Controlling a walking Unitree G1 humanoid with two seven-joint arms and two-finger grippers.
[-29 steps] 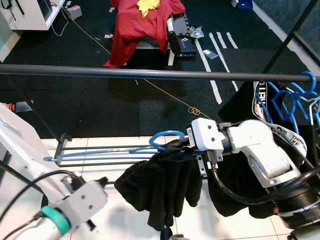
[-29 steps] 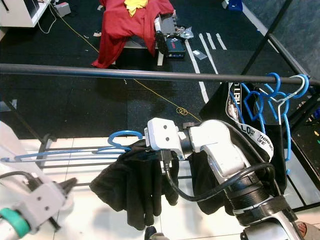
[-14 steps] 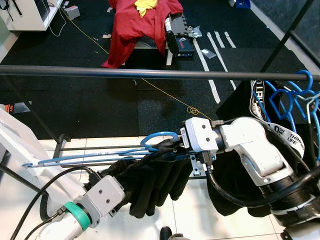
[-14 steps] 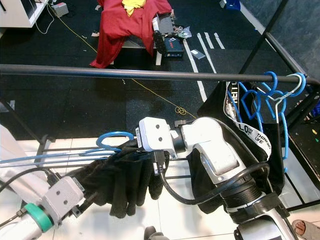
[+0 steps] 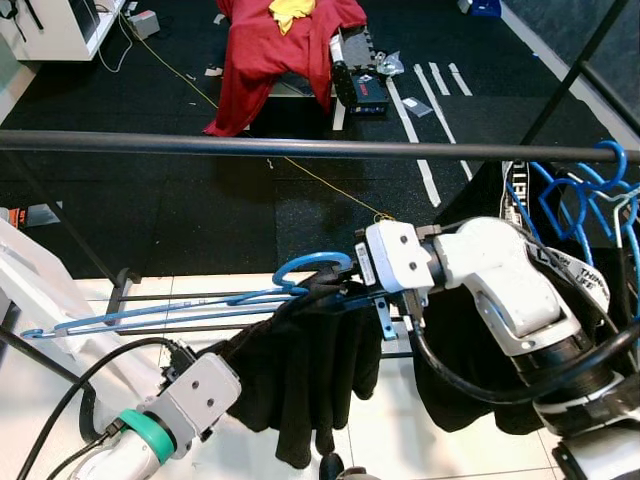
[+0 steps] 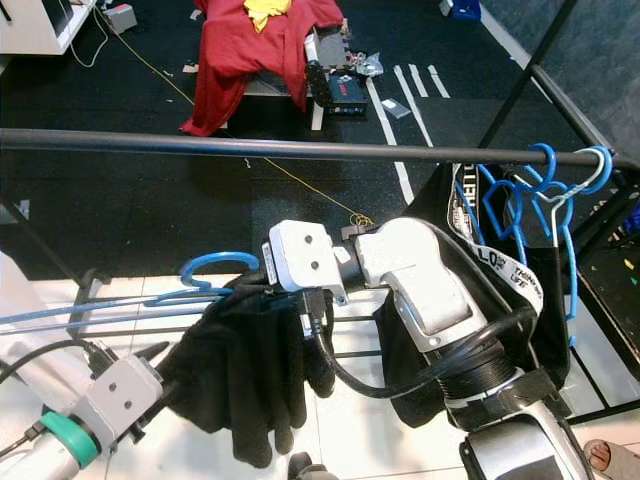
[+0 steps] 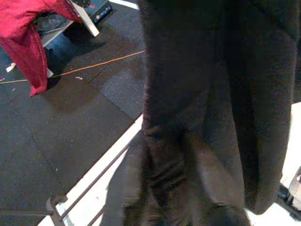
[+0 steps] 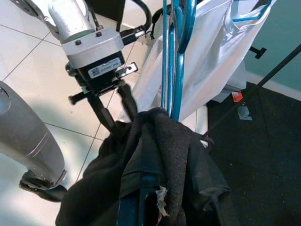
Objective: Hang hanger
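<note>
1. The right gripper (image 5: pixel 335 293) is clenched on the blue hanger (image 5: pixel 200 308), just below its hook (image 5: pixel 312 266). The hanger lies nearly level, its long arm reaching toward the robot's left.

2. A black garment (image 5: pixel 300 375) is draped over the hanger close to the right gripper and hangs down in thick folds. In the right wrist view the cloth bunches around the blue bars.

3. The left gripper (image 8: pixel 110 110) sits low against the left edge of the black garment. In the right wrist view its two black fingers (image 8: pixel 99 113) are closed on the cloth, holding its edge.

4. The dark rail (image 5: pixel 250 146) of the clothes rack crosses above and beyond the hook, well apart from it. The hook is not over the rail.

5. At the rail's right end, other blue hangers (image 5: pixel 585 195) already hang with a dark printed garment (image 5: pixel 555 270).

6. Judged from this: the garment is partly on the hanger and the hanger is held, but its long arm is still bare, so loading is not done. Left to do is getting the garment over the bare arm, then raising the hook, carrying it over the rail, and letting go.

7. Beyond the rack, a red cloth (image 5: pixel 270 55) is draped over something on the dark floor.
</note>
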